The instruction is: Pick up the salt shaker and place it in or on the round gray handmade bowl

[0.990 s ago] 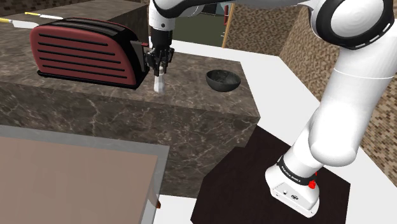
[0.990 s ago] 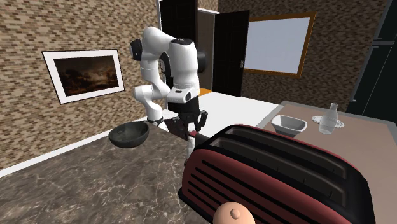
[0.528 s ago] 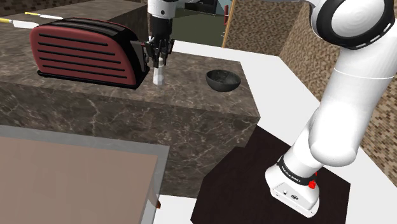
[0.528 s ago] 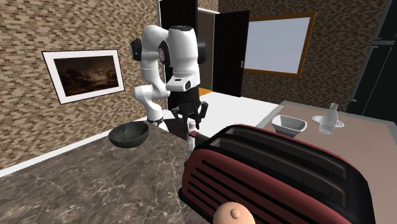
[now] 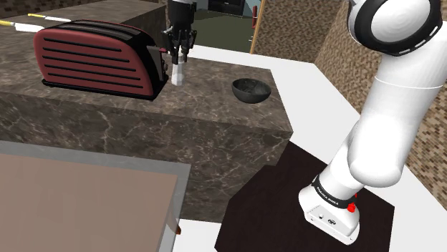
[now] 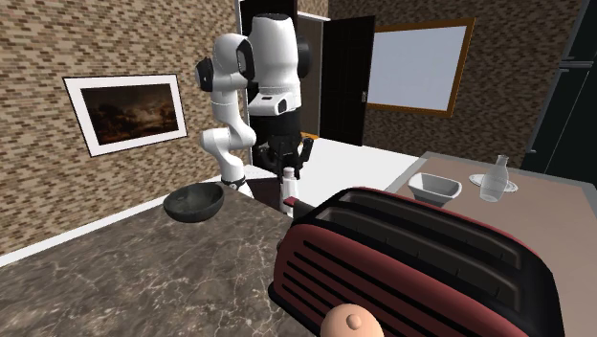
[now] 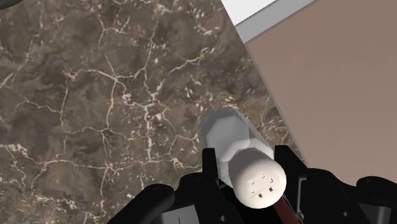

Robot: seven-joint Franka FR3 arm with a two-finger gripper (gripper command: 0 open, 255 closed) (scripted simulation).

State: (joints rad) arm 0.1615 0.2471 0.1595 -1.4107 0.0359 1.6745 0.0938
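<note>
A white salt shaker (image 5: 177,73) hangs above the dark marbled counter (image 5: 215,107), clasped near its top by my black gripper (image 5: 178,57), which is shut on it. In the wrist view the shaker (image 7: 236,147) shows its holed cap between the two fingers (image 7: 209,167). The second exterior view shows the shaker (image 6: 288,182) under the gripper (image 6: 286,168), well off the counter. The round dark gray bowl (image 5: 251,89) rests on the counter, apart from the shaker toward the shoulder view's right; it is also the bowl (image 6: 194,203) at the second exterior view's left.
A dark red toaster (image 5: 97,59) stands right beside the shaker on the counter, seen large as the toaster (image 6: 411,263) in the second exterior view. The counter's edge drops to a brown surface (image 5: 79,193). A white dish (image 6: 434,186) and glass bottle (image 6: 493,179) sit on a far table.
The gripper has risen straight up with the salt shaker, lifting it off the counter beside the toaster. The bowl and toaster have not moved.
</note>
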